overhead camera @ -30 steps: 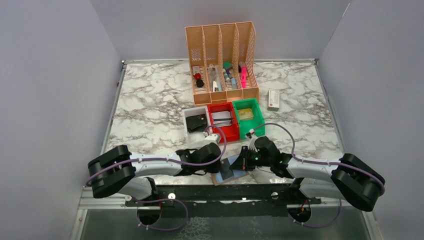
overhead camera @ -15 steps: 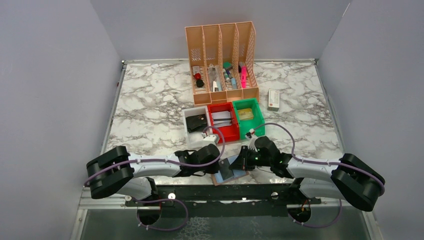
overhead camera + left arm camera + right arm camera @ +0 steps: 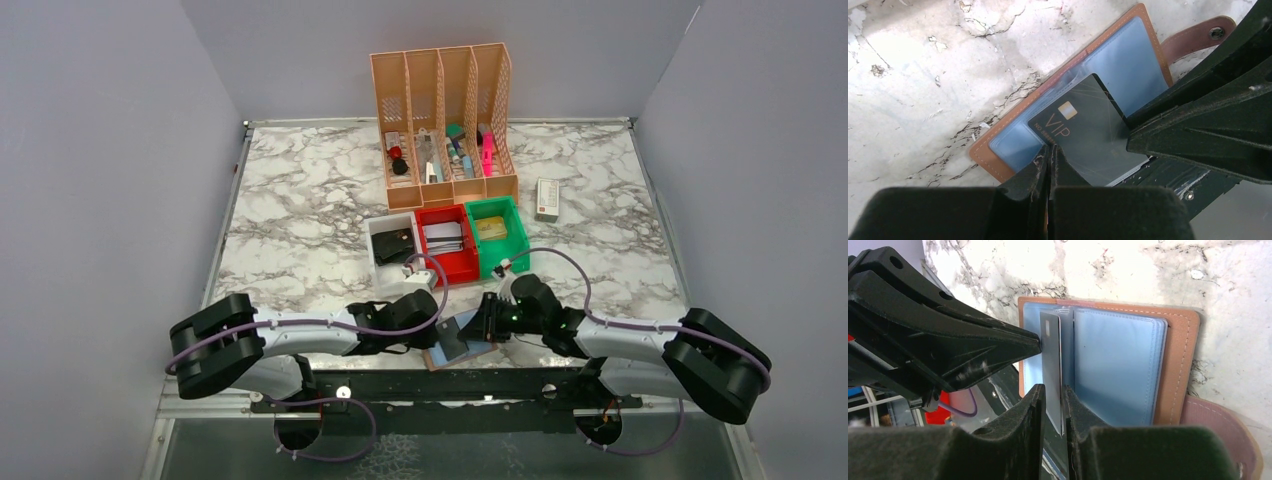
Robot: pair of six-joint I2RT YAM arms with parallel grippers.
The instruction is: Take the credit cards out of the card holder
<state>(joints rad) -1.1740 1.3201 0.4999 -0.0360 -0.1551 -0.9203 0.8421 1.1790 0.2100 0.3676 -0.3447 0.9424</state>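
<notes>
The left end effector (image 3: 1049, 152) is closed on the near edge of a dark card (image 3: 1088, 135), its two fingers pressed together with no gap. The card bears a gold chip and the letters VIP; the smaller print beneath is too fine to read, and the fingers hide the card's near corner.

Just beyond the fingertips the card holder (image 3: 1178, 365) lies open and flat on the marble counter (image 3: 923, 75). Its brown stitched border frames cloudy blue plastic sleeves (image 3: 1115, 370). Whether more cards sit inside them cannot be made out. A brown strap (image 3: 1198, 40) with a metal snap sticks out from one side, partly cut off.

The right end effector (image 3: 1053, 389) meets the left over the holder. Its fingers stand slightly apart with the card upright on edge between them; whether either pad touches the card is unclear. The card's lower end is hidden behind these fingers.

From above, both end effectors cover most of the holder at the counter's near edge.
</notes>
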